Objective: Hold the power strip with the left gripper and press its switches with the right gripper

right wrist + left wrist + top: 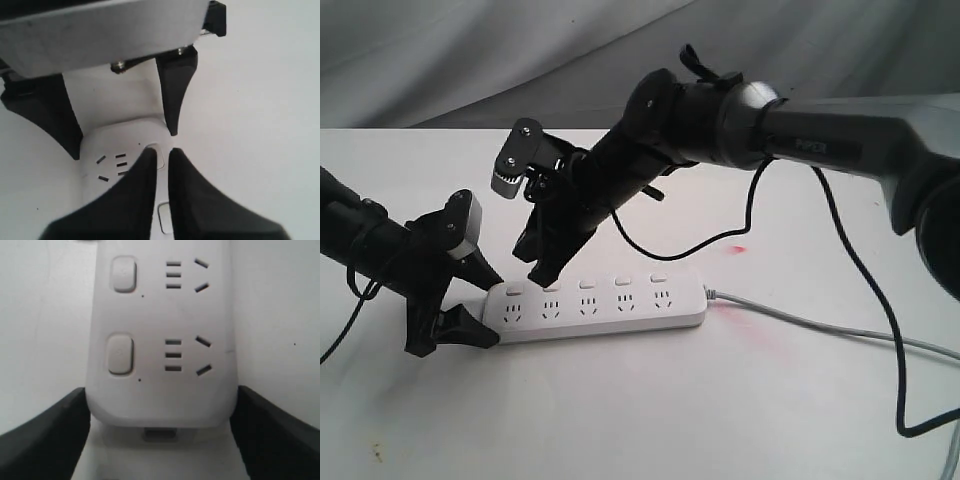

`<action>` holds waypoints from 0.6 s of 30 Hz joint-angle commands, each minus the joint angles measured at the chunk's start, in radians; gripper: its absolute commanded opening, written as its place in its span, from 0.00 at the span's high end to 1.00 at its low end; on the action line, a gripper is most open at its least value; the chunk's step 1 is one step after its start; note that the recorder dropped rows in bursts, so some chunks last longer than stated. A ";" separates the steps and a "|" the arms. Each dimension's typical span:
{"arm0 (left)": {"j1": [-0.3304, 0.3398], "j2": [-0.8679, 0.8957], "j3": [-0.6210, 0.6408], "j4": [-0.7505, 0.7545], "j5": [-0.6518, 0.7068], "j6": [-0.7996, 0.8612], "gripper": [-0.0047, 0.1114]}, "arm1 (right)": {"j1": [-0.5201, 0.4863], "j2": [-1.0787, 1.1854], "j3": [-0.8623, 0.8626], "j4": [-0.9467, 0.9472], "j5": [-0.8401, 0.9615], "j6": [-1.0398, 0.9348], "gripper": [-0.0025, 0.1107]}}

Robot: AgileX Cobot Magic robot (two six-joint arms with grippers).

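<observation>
A white table (650,400) fills most of the exterior view, its matte top plain and smooth. Behind its far edge hangs a grey backdrop (470,50), creased with soft diagonal folds. A small bright red spot of light (738,247) sits on the tabletop right of centre, and a fainter pink glow (750,335) spreads over the surface nearer the camera. A thin black cord (910,428) lies on the table near the right edge, curling into a bend there. In the left wrist view the same white surface carries a few tiny dark specks (294,344); in the right wrist view it looks plain white with soft grey shading.
</observation>
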 commanded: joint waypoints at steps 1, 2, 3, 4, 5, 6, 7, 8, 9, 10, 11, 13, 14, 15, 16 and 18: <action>-0.004 -0.002 -0.007 -0.006 -0.023 0.002 0.39 | 0.014 0.028 -0.008 0.087 -0.054 -0.090 0.73; -0.004 -0.002 -0.007 -0.006 -0.023 0.002 0.39 | 0.019 0.035 -0.008 0.096 -0.067 -0.097 0.70; -0.004 -0.002 -0.007 -0.006 -0.023 0.002 0.39 | 0.021 0.038 -0.008 0.096 -0.084 -0.096 0.68; -0.004 -0.002 -0.007 -0.006 -0.023 0.002 0.39 | 0.021 0.044 -0.008 0.096 -0.096 -0.100 0.66; -0.004 -0.002 -0.007 -0.006 -0.023 0.002 0.39 | 0.023 0.049 -0.008 0.096 -0.103 -0.101 0.64; -0.004 -0.002 -0.007 -0.006 -0.023 0.002 0.39 | 0.026 0.051 -0.008 0.096 -0.108 -0.104 0.63; -0.004 -0.002 -0.007 -0.006 -0.023 0.002 0.39 | 0.026 0.054 -0.008 0.096 -0.107 -0.115 0.63; -0.004 -0.002 -0.007 -0.006 -0.023 0.002 0.39 | 0.026 0.059 -0.008 0.094 -0.107 -0.127 0.62; -0.004 -0.002 -0.007 -0.006 -0.023 0.002 0.39 | 0.026 0.060 -0.008 0.094 -0.110 -0.129 0.62; -0.004 -0.002 -0.007 -0.006 -0.023 0.002 0.39 | 0.026 0.064 -0.008 0.094 -0.112 -0.140 0.62; -0.004 -0.002 -0.007 -0.006 -0.023 0.002 0.39 | 0.026 0.067 -0.008 0.094 -0.117 -0.147 0.62; -0.004 -0.002 -0.007 -0.006 -0.023 0.002 0.39 | 0.026 0.076 -0.008 0.094 -0.121 -0.153 0.62; -0.004 -0.002 -0.007 -0.006 -0.023 0.002 0.39 | 0.028 0.080 -0.008 0.094 -0.126 -0.153 0.62; -0.004 -0.002 -0.007 -0.006 -0.023 0.002 0.39 | 0.028 0.084 -0.008 0.099 -0.128 -0.155 0.62; -0.004 -0.002 -0.007 -0.006 -0.023 0.002 0.39 | 0.030 0.087 -0.008 0.103 -0.134 -0.166 0.62; -0.004 -0.002 -0.007 -0.006 -0.023 0.002 0.39 | 0.034 0.092 -0.008 0.103 -0.142 -0.187 0.62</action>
